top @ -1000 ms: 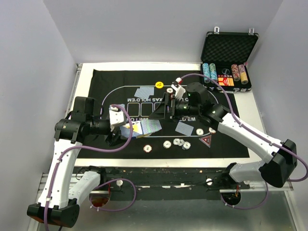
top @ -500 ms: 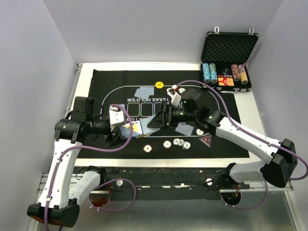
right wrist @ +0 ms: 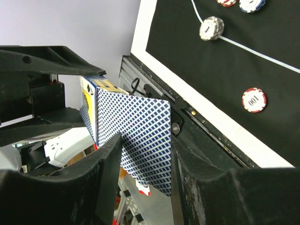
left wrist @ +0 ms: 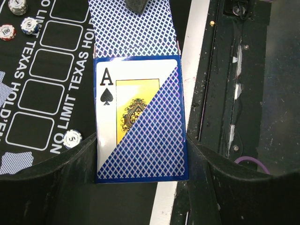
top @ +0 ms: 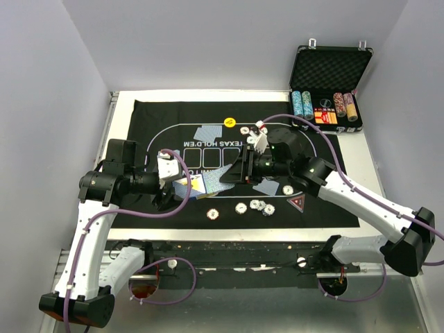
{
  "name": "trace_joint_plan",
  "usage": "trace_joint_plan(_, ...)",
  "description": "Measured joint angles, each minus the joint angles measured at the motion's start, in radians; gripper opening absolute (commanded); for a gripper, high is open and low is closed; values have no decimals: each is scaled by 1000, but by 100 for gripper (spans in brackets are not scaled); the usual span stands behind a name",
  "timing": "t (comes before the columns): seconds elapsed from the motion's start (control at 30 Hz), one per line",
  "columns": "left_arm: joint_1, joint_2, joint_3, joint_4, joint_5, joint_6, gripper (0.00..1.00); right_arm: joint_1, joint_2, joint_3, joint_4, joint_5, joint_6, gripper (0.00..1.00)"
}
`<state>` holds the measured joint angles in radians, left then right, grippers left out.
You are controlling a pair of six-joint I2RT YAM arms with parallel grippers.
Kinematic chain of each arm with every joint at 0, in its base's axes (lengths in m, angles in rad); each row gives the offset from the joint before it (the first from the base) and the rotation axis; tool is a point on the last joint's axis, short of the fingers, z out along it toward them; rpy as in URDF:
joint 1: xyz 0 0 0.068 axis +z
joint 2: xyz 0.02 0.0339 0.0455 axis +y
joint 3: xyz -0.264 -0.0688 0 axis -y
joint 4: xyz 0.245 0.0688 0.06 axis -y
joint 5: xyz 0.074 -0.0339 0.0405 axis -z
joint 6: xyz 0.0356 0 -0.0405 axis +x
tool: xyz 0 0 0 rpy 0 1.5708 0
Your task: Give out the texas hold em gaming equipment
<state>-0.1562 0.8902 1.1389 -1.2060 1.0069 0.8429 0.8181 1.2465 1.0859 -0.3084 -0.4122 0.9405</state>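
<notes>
Right arm has swung left over the mat (top: 326, 201) to meet the left arm by the counter's (top: 123, 114) near-left side. A second ago it hung further back with its jaws wide. Right pincer (right wrist: 143, 140) has narrowed to roughly half span around a blue-backed card (right wrist: 136, 126) jutting out of the card pack (left wrist: 140, 136). One finger overlaps the card, but can't tell if it's truly pinched yet. Left pincer (left wrist: 140, 161) is unchanged, clamped tight on the pack's sides and holding it up over the mat's near edge.

Meaning: the next card looks about to be drawn for dealing (dealt cards (top: 206, 132) and chips (top: 240, 207) already lie on the mat), so distribution seems partway.

Writing:
- Mat reads "NO LIMIT TEXAS HOLD'EM".
- Open case (top: 329, 69) at back right has labels inside, too small to read.
- Pack face shows "A" over a black spade.
- Chips are marked "100", "5" and "1".
- No brand legible.
</notes>
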Motion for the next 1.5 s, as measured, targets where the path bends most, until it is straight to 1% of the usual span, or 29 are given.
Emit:
trace_joint_plan(0.23, 0, 0, 0, 0, 0, -3, 19, -2, -8, 47, -77, 48, -31, 44)
trace_joint_plan(0.67, 0, 0, 12, 3, 1, -3, 20, -13, -19, 123, -193, 97, -97, 44)
trace_joint_plan(0.83, 0, 0, 12, 4, 2, -3, 19, -13, -19, 172, -249, 138, -129, 43)
trace_joint_plan(1.0, 0, 0, 12, 5, 2, -3, 19, -14, -25, 204, -283, 166, -148, 41)
trace_joint_plan(1.07, 0, 0, 12, 5, 3, -4, 19, -14, -27, 211, -292, 172, -151, 38)
trace_joint_plan(1.13, 0, 0, 12, 8, 6, -6, 19, -14, -27, 218, -301, 177, -156, 33)
trace_joint_plan(1.23, 0, 0, 12, 10, 8, -8, 19, -14, -29, 220, -311, 185, -156, 17)
trace_joint_plan(1.33, 0, 0, 12, 10, 8, -10, 19, -14, -30, 220, -319, 188, -155, 5)
trace_joint_plan(1.4, 0, 0, 12, 10, 8, -10, 19, -14, -31, 221, -321, 188, -154, 1)
trace_joint_plan(1.5, 0, 0, 12, 10, 8, -11, 19, -14, -33, 222, -322, 188, -145, 1)
